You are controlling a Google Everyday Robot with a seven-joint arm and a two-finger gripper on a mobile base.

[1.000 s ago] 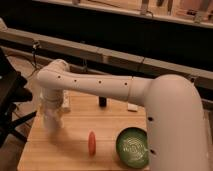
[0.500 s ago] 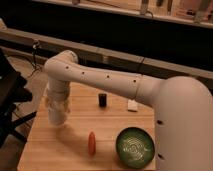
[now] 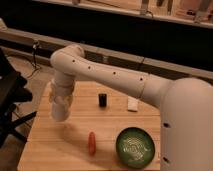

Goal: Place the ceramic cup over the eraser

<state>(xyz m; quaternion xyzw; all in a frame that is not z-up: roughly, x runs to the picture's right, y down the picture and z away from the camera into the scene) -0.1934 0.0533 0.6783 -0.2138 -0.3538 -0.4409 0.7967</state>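
The ceramic cup (image 3: 58, 113) is a plain off-white cup hanging at the end of my arm, over the left part of the wooden table (image 3: 50, 150). My gripper (image 3: 61, 101) comes down from above, is shut on the cup and holds it well above the tabletop. The eraser (image 3: 102, 99), a small black upright block, stands on the table to the right of the cup, a little farther back and apart from it. My white arm spans the view from the right side to the upper left.
A flat white rectangular piece (image 3: 133, 104) lies right of the eraser. A red-orange stick (image 3: 92, 142) lies near the front middle, with a green bowl (image 3: 135, 146) to its right. A dark stand (image 3: 10, 95) is off the table's left edge.
The cup has risen off the table in my gripper and shifted slightly right toward the eraser. The arm's elbow has lifted with it.
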